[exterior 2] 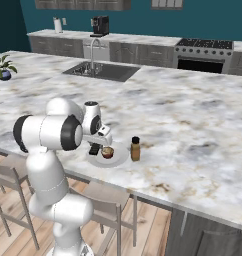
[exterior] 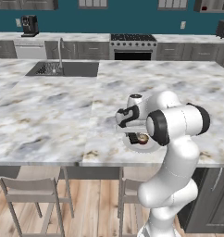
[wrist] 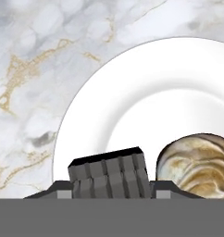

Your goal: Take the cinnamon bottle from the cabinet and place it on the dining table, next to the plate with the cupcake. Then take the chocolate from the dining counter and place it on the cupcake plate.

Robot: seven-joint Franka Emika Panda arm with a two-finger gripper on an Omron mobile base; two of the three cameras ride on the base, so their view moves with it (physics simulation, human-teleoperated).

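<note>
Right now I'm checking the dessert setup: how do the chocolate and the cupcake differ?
The chocolate is a dark, flat ribbed bar; the cupcake is round, brown, with a pale swirled top. The chocolate sits clamped in the gripper over the plate; the cupcake rests free on it. Both are small, side by side at the plate.

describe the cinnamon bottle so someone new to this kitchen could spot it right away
On the long marble dining table, near its front edge, lies a white plate bearing a cupcake. The cinnamon bottle stands upright just beside it: small, orange-brown, black-capped, the only tall thing there.
</note>
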